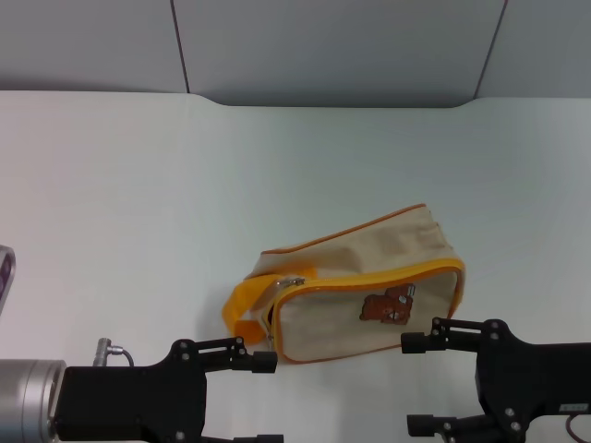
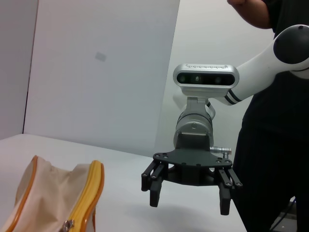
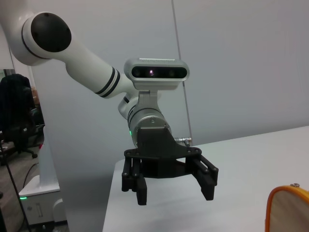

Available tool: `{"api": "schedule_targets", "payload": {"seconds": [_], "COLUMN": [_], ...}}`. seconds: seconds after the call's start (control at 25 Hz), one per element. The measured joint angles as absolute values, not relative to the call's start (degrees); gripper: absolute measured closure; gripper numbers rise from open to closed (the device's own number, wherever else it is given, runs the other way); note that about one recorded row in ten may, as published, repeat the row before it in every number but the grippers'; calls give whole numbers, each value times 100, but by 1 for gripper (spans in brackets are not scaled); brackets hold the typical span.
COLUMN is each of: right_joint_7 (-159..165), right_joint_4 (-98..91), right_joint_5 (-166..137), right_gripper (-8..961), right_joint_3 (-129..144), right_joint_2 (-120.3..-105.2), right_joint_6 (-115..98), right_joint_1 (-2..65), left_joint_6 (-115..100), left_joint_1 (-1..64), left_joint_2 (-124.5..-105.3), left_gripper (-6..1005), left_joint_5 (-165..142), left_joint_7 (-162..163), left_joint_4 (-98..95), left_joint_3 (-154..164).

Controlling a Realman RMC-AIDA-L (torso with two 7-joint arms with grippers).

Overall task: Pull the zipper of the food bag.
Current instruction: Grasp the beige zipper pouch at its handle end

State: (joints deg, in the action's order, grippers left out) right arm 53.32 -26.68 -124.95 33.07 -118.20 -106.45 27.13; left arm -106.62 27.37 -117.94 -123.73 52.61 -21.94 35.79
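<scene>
One food bag (image 1: 369,286) lies on the white bench (image 1: 138,203), toward the near edge and slightly right of centre, well clear of the far edge and of both far corners. It rests on its side, with the bear patch (image 1: 388,307) facing the near edge. One zipper (image 1: 292,282) pull is visible, a small silver tab at the bag's left end where the orange-yellow trim meets the one side loop handle (image 1: 245,309).

Two grippers are present. The left gripper (image 1: 249,397) sits at the near edge, left of centre, with one fingertip just beside the bag's lower left corner; contact cannot be confirmed. The right gripper (image 1: 425,383) sits at the near edge, right of centre, its upper finger just below the bag's lower right corner. Both are spread apart and grasp nothing.

View differences: the head view alone shows the whole bag, the patch and both arms relative to it. The left wrist view shows the bag's end (image 2: 53,198) with the trim and the metal tab (image 2: 69,224) seen close, and the right gripper (image 2: 188,193) beyond, fingers released. The right wrist view shows only one orange-trimmed corner of the bag (image 3: 289,210), and the left gripper (image 3: 171,186) with its fingers released.
</scene>
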Motion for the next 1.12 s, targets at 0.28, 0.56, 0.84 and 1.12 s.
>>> {"api": "schedule_targets", "payload": {"seconds": [0.28, 0.56, 0.84, 1.12], "right_joint_7": [5324, 5320, 5317, 5317], "right_joint_4": [-2670, -2672, -2672, -2672], "right_joint_5": [-12488, -12477, -12472, -12471], "right_gripper": [130, 130, 131, 132], "right_joint_3": [3306, 3304, 3304, 3272], "right_joint_2": [-11830, -11830, -11830, -11830], "right_joint_6": [-10634, -10634, -10634, -10634], "right_joint_1": [2724, 2724, 2725, 2699], "left_joint_6": [-10664, -10693, -10699, -10568], "left_joint_1": [2733, 2733, 2732, 2606], "left_joint_2": [-11799, -11793, -11801, -11820], "left_gripper": [184, 185, 184, 188], "left_joint_5": [-12376, -12375, -12375, -12308], "left_joint_7": [5257, 5255, 5255, 5157], "left_joint_4": [-2181, -2177, -2195, -2211], "left_joint_3": [3589, 3594, 3595, 3076]}}
